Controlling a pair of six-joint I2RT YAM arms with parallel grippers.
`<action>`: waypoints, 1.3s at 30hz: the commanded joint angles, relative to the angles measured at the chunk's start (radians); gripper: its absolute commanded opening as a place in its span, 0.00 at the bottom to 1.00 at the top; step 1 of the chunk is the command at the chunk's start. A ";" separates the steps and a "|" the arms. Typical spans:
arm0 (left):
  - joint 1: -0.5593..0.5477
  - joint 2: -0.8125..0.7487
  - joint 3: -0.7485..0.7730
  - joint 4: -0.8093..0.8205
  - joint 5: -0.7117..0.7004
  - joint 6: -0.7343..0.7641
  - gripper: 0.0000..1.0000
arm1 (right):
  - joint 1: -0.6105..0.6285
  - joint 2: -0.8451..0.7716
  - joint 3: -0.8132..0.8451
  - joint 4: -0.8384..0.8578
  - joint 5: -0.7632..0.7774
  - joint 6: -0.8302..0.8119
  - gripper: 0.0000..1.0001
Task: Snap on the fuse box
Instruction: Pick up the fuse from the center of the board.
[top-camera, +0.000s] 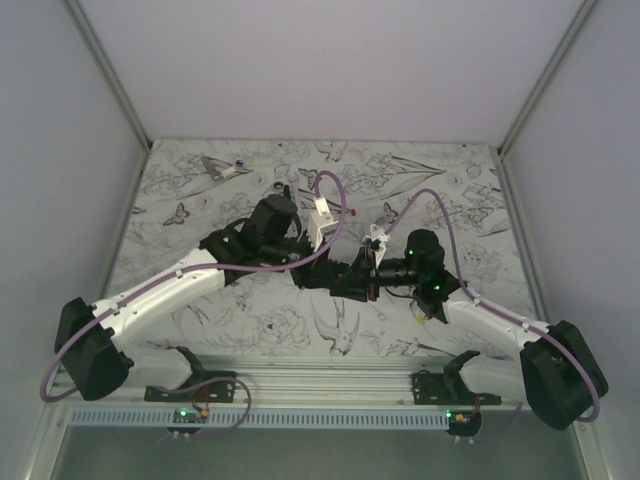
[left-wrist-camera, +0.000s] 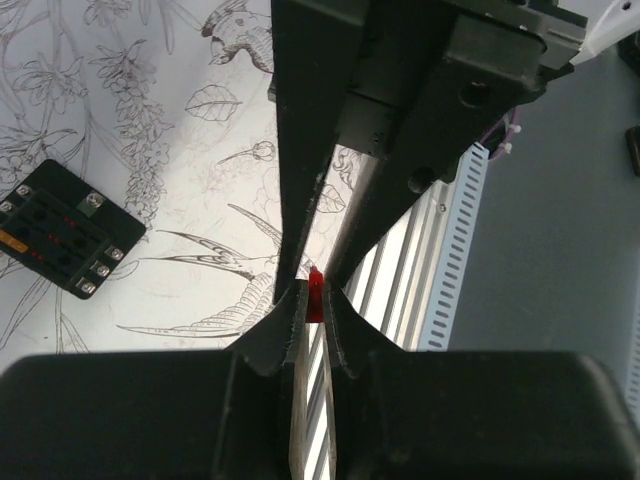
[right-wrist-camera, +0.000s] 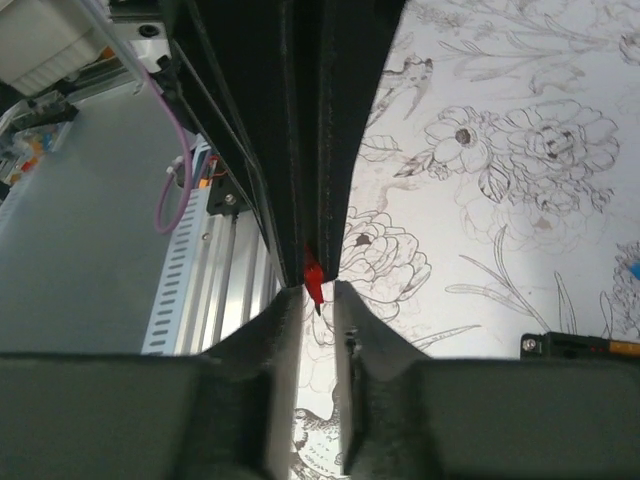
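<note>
Over worktop (left-wrist-camera: 150, 60), left pincer (left-wrist-camera: 316, 305) clamps red fuse (left-wrist-camera: 315, 290); right pincer (right-wrist-camera: 317, 293) unclear. Black fuse box (left-wrist-camera: 68, 228) looks light, rigid; grip its sides.

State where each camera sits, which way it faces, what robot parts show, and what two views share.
Top external: above and behind, looking down on the table; left arm and right arm show.
Left wrist: looks along own fingers at the right gripper; fuse box left.
Right wrist: looks along own fingers at the left gripper.
Shared by both wrists: the red fuse.
</note>
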 joint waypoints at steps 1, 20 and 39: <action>-0.006 -0.025 -0.020 0.015 -0.060 -0.013 0.00 | -0.002 -0.012 0.029 -0.060 0.091 -0.052 0.31; -0.064 0.284 0.034 -0.023 -0.766 -0.345 0.00 | -0.073 0.006 -0.049 -0.200 0.938 0.058 0.80; -0.064 0.476 0.102 0.049 -0.824 -0.380 0.00 | -0.144 0.007 -0.080 -0.214 1.012 0.122 1.00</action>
